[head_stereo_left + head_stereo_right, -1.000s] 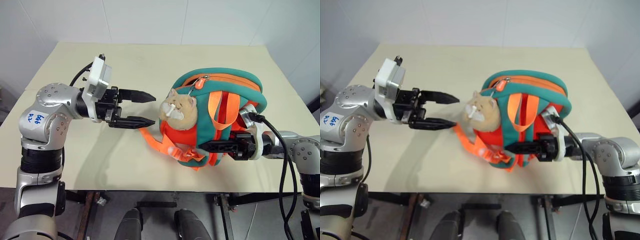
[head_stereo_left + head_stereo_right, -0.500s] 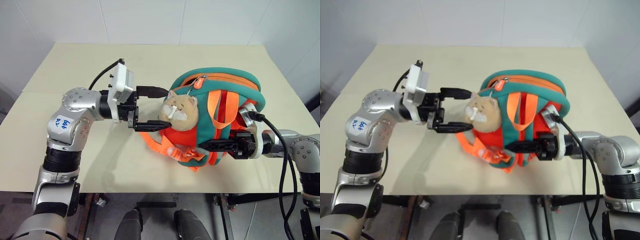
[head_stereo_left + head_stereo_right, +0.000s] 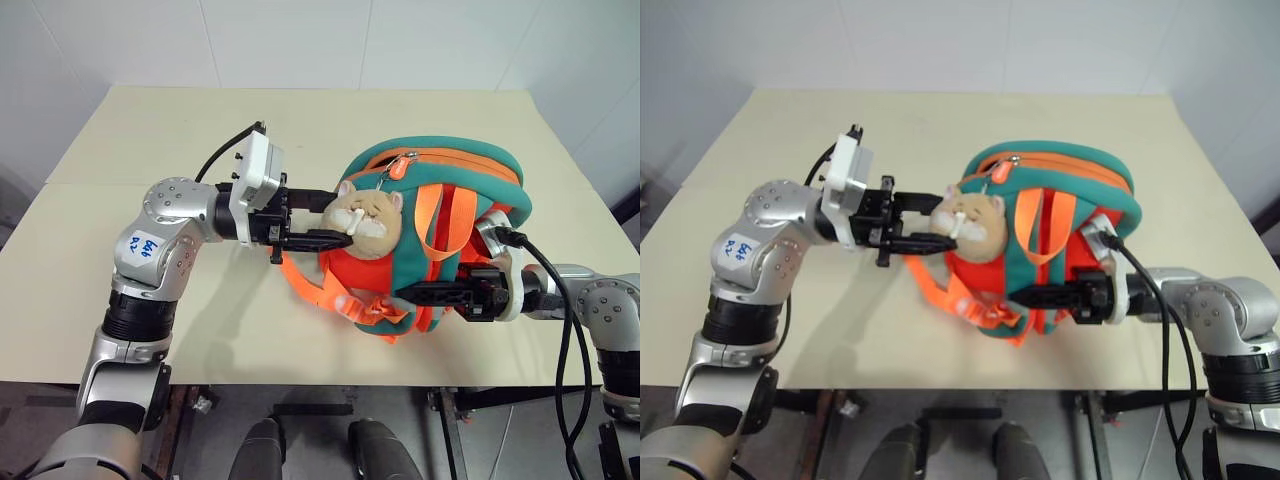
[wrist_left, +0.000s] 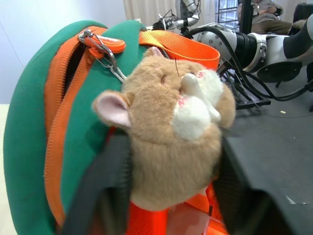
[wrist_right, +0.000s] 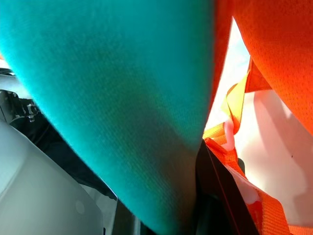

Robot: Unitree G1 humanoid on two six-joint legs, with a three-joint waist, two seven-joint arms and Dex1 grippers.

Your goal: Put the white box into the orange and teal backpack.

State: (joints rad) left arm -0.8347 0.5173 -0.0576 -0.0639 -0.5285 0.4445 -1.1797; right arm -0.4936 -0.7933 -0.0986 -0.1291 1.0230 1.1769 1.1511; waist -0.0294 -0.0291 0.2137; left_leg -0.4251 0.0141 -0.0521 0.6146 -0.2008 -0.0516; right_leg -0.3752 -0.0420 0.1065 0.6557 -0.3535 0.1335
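Observation:
The orange and teal backpack (image 3: 450,180) stands on the beige table (image 3: 150,120), its zipper pull (image 4: 100,41) near the top. A tan plush animal head (image 3: 365,222) hangs on the side facing my left arm. My left gripper (image 3: 338,215) points level at it, and its black fingers (image 4: 105,191) are closing on either side of the plush head (image 4: 171,147). My right gripper (image 3: 415,293) is shut on the backpack's lower edge, with teal fabric (image 5: 112,88) right against it. The white box is out of view.
Loose orange webbing straps (image 3: 310,285) trail from the backpack onto the table towards its front edge. A thick black cable (image 3: 565,300) loops over my right forearm. Bare tabletop lies to the left and behind the backpack.
My left gripper has moved right, up to the backpack, and its open fingers are closing around the plush head. The right gripper and backpack have stayed put.

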